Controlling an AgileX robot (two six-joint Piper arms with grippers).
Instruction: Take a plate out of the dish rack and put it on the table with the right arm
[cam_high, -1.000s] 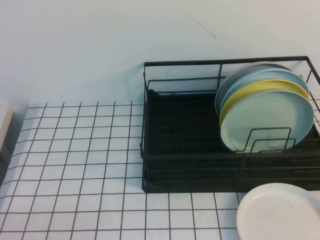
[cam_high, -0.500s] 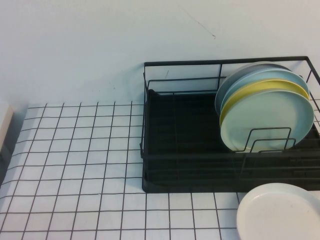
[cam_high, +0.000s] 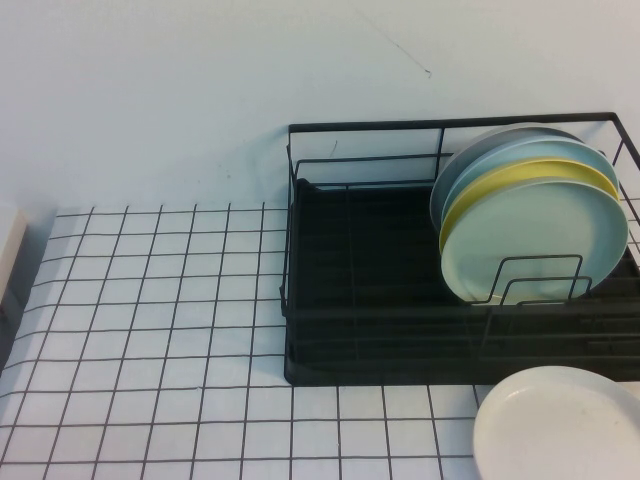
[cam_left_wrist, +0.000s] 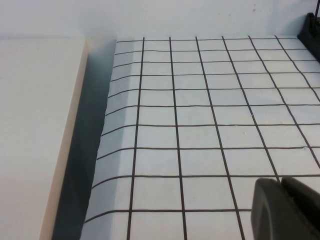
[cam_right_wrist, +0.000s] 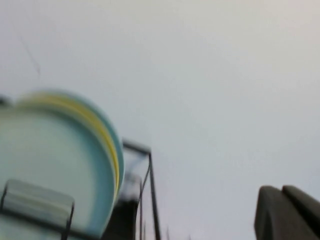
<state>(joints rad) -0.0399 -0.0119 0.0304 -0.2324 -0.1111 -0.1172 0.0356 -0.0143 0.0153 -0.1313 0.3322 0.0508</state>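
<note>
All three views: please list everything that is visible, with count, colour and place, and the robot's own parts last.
table: one, white with black grid lines, across the lower part of the high view.
dish rack: one, black wire with black tray, on the table's right side.
plate: one, mint-green, upright at the front of the stack in the rack.
yellow plate: one, directly behind it.
blue plate: one, sky-blue, behind the yellow plate.
grey plate: one, at the back of the stack.
white plate: one, flat on the table in front of the rack.
beige surface: one, beside the table's left edge.
left end effector: dark, above the table.
right end effector: dark, near the rack, touching nothing.
</note>
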